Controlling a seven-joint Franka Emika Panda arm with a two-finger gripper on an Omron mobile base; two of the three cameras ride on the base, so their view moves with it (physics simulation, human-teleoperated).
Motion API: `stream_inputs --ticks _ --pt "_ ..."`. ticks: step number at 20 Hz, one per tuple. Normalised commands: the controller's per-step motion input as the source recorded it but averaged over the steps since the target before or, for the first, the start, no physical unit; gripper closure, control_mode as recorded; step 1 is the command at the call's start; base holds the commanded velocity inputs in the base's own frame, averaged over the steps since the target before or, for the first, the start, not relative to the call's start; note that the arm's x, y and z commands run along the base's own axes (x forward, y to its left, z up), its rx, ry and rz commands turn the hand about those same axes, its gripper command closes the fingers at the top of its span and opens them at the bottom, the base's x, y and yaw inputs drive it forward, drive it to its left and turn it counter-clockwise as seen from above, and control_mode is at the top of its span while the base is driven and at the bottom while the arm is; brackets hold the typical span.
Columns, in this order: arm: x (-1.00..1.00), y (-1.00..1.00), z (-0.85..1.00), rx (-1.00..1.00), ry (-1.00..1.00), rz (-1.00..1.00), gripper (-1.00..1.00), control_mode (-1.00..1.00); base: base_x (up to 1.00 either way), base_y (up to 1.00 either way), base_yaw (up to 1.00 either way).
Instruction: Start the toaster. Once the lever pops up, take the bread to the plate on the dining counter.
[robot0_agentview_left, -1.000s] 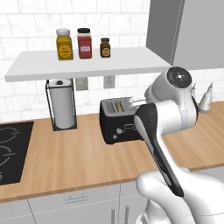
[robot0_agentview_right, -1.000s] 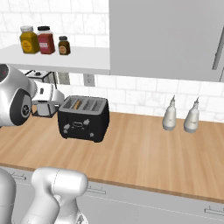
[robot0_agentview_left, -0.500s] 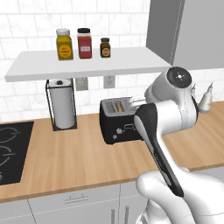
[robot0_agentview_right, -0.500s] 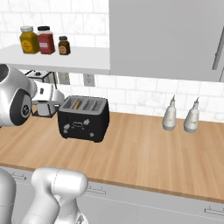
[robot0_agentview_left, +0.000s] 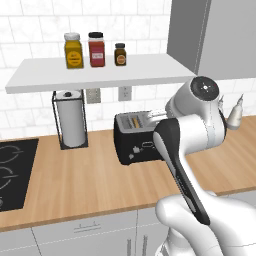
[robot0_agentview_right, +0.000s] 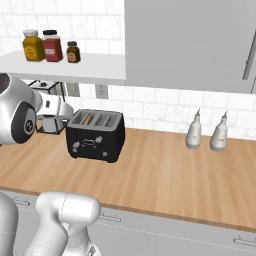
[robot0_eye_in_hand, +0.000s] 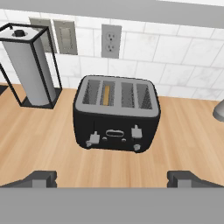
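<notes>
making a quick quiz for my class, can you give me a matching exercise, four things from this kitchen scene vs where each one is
Things:
1. bread
2. paper towel roll
3. yellow jar
4. two white bottles

Places:
A. on the wall shelf
B. in a toaster slot
C. on the counter, right of the toaster
D. in a black wire holder, left of the toaster

Pairs: 1-B, 2-D, 3-A, 4-C

The black boxy toaster (robot0_eye_in_hand: 116, 114) stands upright on the wooden counter (robot0_eye_in_hand: 48, 144) near the tiled wall, its grey top slotted and two light levers on its front. A golden-brown slice of bread (robot0_eye_in_hand: 106, 95) stands edgewise in one left-hand slot.
</notes>
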Motion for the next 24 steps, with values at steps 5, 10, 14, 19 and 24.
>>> stream_inputs --ticks 5,10,14,19,24 --pt "0.0 0.0 0.0 0.0 0.0 0.0 -1.0 -1.0 0.0 0.0 0.0" --pt "0.0 0.0 0.0 0.0 0.0 0.0 -1.0 -1.0 0.0 0.0 0.0" --pt "0.0 0.0 0.0 0.0 0.0 0.0 -1.0 -1.0 0.0 0.0 0.0" --pt "0.0 0.0 0.0 0.0 0.0 0.0 -1.0 -1.0 0.0 0.0 0.0" --pt "0.0 0.0 0.0 0.0 0.0 0.0 -1.0 -1.0 0.0 0.0 0.0"
